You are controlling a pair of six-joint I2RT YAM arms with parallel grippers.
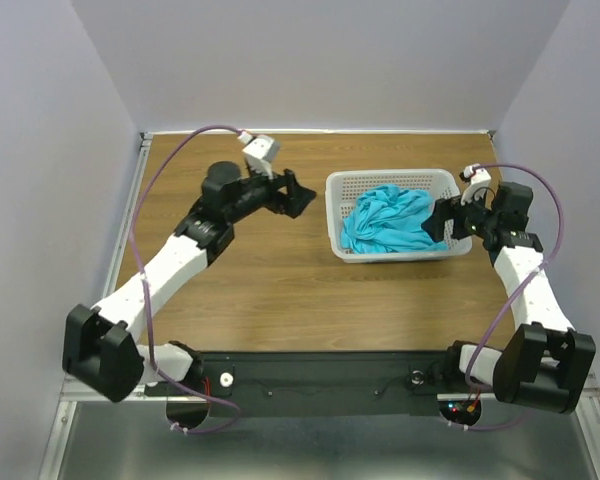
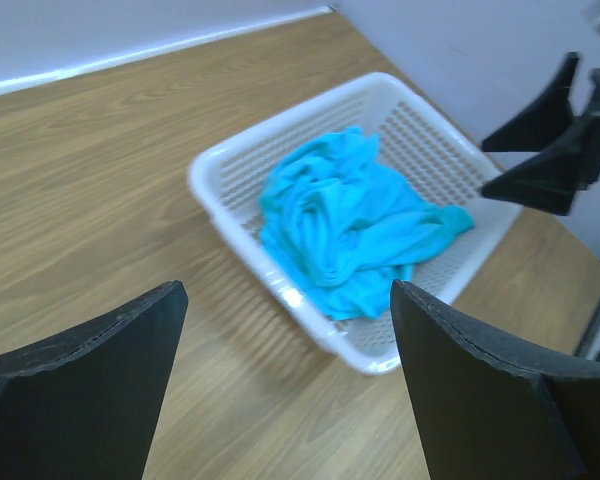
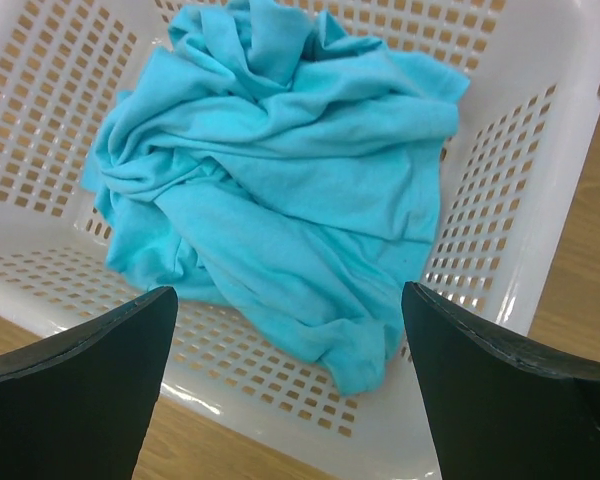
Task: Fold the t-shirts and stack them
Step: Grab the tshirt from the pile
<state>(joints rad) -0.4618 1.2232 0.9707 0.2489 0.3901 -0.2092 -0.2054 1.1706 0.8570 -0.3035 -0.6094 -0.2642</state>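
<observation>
The t-shirts point(image 1: 387, 222) lie as one crumpled turquoise heap inside a white perforated basket point(image 1: 345, 183) at the right middle of the table; I cannot tell how many garments the heap holds. My right gripper point(image 1: 441, 222) hangs open over the basket's right rim, the heap point(image 3: 280, 190) just beyond its empty fingers. My left gripper point(image 1: 302, 195) stands open above bare wood a little left of the basket, facing it. From the left wrist the heap point(image 2: 345, 225) and basket point(image 2: 215, 165) appear ahead, with the right gripper's black fingers point(image 2: 540, 130) beyond.
The table is brown wood point(image 1: 260, 290) with a metal rail point(image 1: 130, 210) along its left edge. Pale walls close in the back and both sides. The arms' bases sit on a black bar point(image 1: 320, 380) at the near edge.
</observation>
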